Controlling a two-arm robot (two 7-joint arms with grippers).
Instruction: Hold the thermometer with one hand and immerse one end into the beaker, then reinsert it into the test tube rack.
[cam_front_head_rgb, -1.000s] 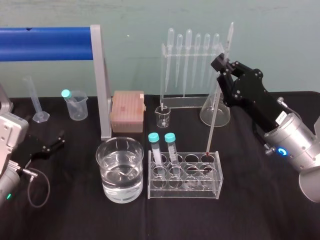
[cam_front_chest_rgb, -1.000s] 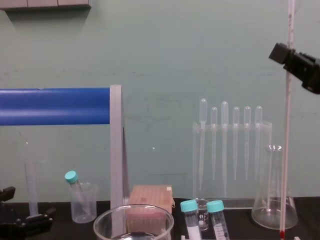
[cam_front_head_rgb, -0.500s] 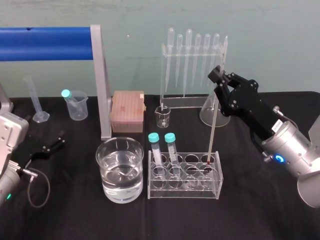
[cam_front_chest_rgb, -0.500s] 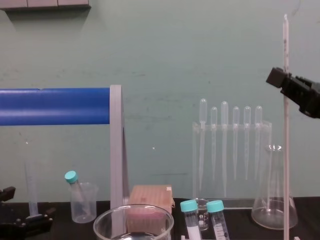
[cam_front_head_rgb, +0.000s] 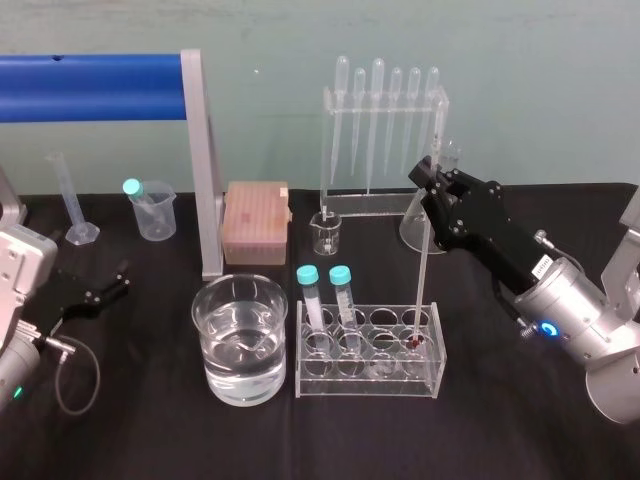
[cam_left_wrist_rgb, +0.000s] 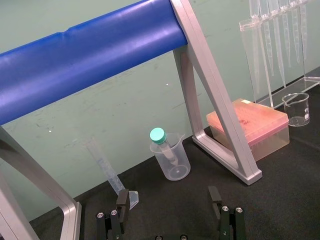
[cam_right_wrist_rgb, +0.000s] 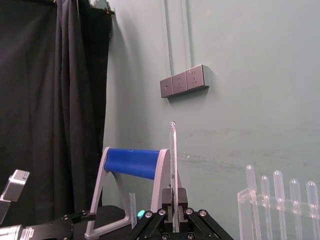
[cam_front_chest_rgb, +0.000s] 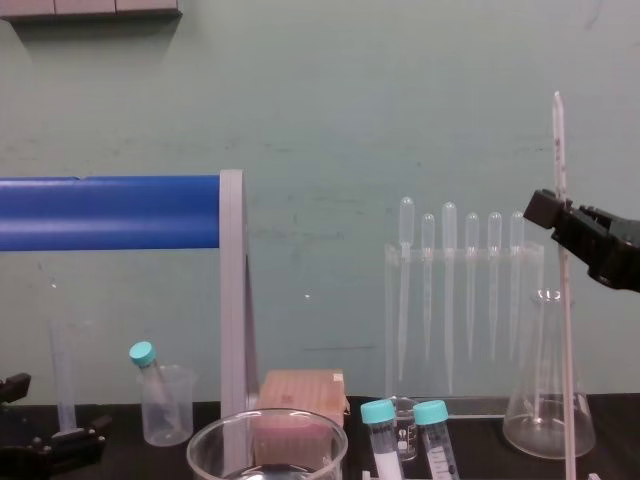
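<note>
At the rack's (cam_front_head_rgb: 368, 386) right end, the thermometer (cam_front_head_rgb: 424, 270) stands almost upright. Its red tip is down inside one of the end holes and shows through the clear wall. Which row it sits in I cannot tell. Taking the rack as the dial in the head view, the right gripper (cam_front_head_rgb: 427, 183) reaches in from 3 o'clock and sits at about 1 o'clock, high above the rack. Its jaws are clenched on the upper part of the rod. The right wrist view shows the thermometer (cam_right_wrist_rgb: 173, 160) pinched between the black fingers (cam_right_wrist_rgb: 182, 199), with its top rising well past them. From the chest, the right gripper (cam_front_chest_rgb: 558, 220) holds the thermometer (cam_front_chest_rgb: 557, 140) about a third of the way down. The rest of the rod runs down across the flask (cam_front_chest_rgb: 545, 425) behind it.

The beaker (cam_front_head_rgb: 214, 345) stands just beside the rack at 9 o'clock, part full of clear liquid, and the thermometer is clear of it. Two teal-capped tubes (cam_front_head_rgb: 311, 296) fill the rack's left end. The flask (cam_front_head_rgb: 411, 233) is at 1 o'clock beyond the rack, and the pipettes (cam_front_head_rgb: 378, 110) hang at 12 o'clock.

Far out at 9 o'clock, the left gripper (cam_front_head_rgb: 95, 294) lies low over the black table (cam_front_head_rgb: 500, 430). In its wrist view the left gripper (cam_left_wrist_rgb: 168, 198) has its jaws released and spread wide, with nothing between them.
</note>
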